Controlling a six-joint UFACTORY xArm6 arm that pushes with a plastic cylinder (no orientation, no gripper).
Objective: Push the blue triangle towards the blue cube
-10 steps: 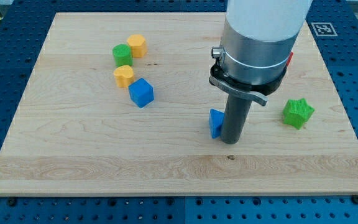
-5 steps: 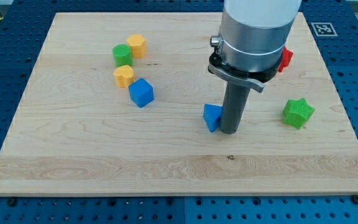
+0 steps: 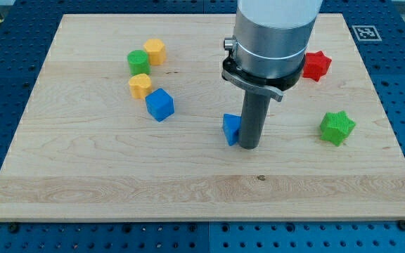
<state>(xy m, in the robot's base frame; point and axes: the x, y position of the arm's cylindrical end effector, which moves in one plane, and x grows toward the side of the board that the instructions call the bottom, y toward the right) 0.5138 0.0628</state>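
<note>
The blue triangle (image 3: 230,128) lies near the middle of the wooden board (image 3: 104,176). My tip (image 3: 249,146) touches its right side, and the rod hides part of it. The blue cube (image 3: 160,105) sits up and to the view's left of the triangle, about a hand's width away.
Next to the blue cube are a yellow block (image 3: 140,86), a green block (image 3: 138,62) and another yellow block (image 3: 155,51). A red star (image 3: 317,65) and a green star (image 3: 337,127) sit at the view's right. The arm's wide body hides the board's top middle.
My tip has moved left and slightly up, pushing the blue triangle closer to the blue cube. The red star has come out from behind the arm.
</note>
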